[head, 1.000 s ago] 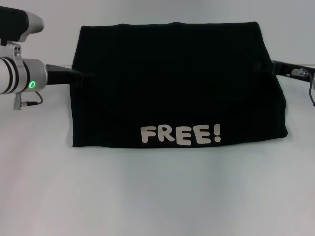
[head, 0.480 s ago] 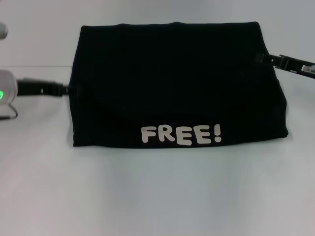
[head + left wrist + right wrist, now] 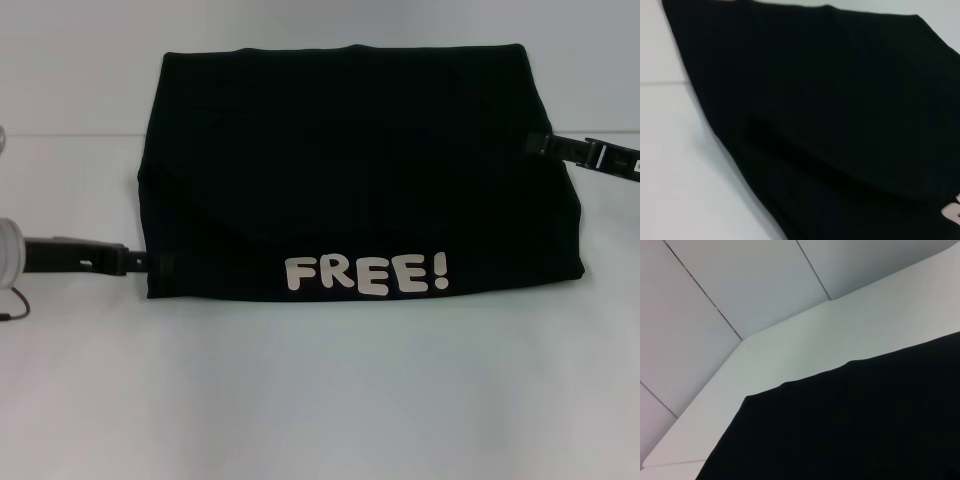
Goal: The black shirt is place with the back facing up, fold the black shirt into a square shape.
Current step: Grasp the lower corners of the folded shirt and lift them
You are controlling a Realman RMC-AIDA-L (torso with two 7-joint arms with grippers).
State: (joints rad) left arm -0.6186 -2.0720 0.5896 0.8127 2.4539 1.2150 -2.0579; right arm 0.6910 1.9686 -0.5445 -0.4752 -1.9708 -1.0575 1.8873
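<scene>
My worry is either arm snagging an edge and dragging the fold askew. The left gripper [image 3: 150,263] sits at the lower left corner of the black shirt [image 3: 350,170], the right gripper [image 3: 540,145] at its right edge; whether either set of fingers holds cloth, I cannot tell. The shirt lies mid-frame on the white bench [image 3: 320,400], a near-rectangle with white "FREE!" lettering [image 3: 367,273] along its lower edge.

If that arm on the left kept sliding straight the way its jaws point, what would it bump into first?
Most likely the black shirt. The left gripper lies low over the table, pointing at the shirt's near left corner and seemingly already at its edge, though depth is hard to judge.
</scene>
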